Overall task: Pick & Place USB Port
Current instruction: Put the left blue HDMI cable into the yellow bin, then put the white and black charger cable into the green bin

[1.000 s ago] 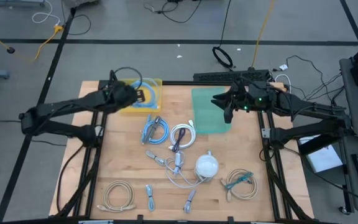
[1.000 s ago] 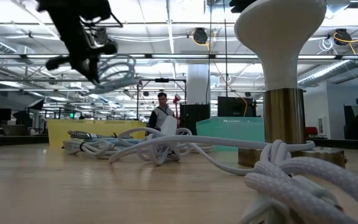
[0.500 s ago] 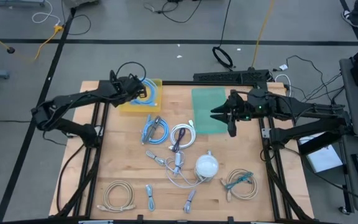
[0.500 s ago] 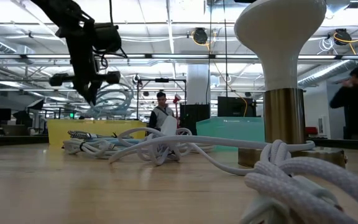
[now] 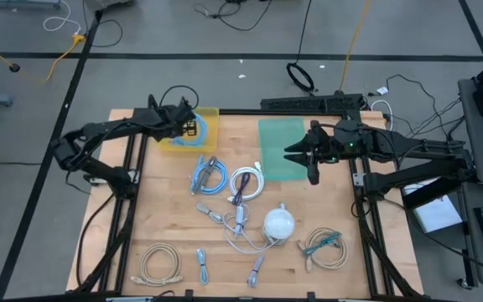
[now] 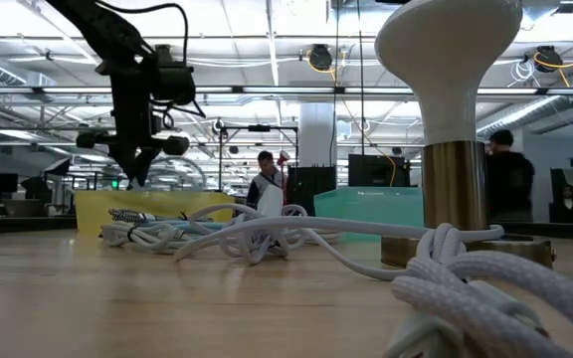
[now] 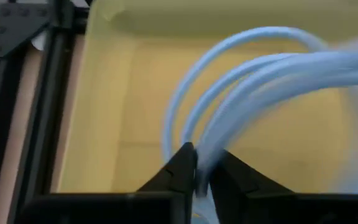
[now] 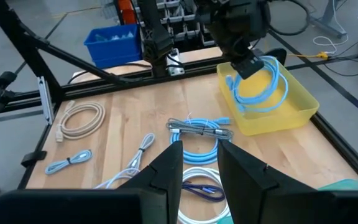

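My left gripper (image 7: 197,177) hangs over the yellow bin (image 5: 193,141), fingers nearly together on the light blue USB cable (image 7: 253,68), whose coil rests inside. This looks like the release step; next I should open wider and lift clear. My right gripper (image 8: 197,162) waits, apart, above the green tray (image 5: 277,143).

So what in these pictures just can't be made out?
- Left wrist view: the light blue cable is blurred, so whether the left gripper grips it is unclear.
- Low view: the yellow bin wall hides its contents.
- High view: the left gripper covers part of the cable.
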`<state>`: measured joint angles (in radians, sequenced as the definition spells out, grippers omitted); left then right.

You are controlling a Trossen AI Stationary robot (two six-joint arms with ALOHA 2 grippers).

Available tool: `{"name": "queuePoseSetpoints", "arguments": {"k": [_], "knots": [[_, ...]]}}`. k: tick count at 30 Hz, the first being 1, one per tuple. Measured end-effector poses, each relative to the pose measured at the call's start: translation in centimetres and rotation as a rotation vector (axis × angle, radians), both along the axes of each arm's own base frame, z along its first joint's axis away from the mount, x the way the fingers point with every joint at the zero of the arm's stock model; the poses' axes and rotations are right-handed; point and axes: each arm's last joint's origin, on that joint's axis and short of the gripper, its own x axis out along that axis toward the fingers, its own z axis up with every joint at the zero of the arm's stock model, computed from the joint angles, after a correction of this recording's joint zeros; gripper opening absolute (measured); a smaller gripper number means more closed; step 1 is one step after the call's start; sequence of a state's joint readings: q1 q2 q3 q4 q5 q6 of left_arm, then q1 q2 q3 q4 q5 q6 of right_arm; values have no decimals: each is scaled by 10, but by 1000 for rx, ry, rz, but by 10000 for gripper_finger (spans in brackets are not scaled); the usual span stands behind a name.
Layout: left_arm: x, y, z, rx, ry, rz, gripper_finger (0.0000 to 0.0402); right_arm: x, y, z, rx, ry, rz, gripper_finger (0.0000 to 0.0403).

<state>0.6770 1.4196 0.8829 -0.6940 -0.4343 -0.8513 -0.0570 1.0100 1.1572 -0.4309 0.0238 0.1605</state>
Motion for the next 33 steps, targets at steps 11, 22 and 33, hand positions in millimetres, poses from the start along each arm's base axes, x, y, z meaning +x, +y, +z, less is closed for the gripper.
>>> {"name": "queuePoseSetpoints", "arguments": {"k": [11, 22, 33], "knots": [[10, 6, 45, 88, -70, -112, 150, 0, 0, 0, 2, -1, -1, 94], [56, -55, 108, -43, -328, -582, 151, 0, 0, 1, -11, -11, 3, 94], [50, -161, 93, -147, -60, -602, 152, 0, -1, 1, -57, -10, -13, 94]]}}
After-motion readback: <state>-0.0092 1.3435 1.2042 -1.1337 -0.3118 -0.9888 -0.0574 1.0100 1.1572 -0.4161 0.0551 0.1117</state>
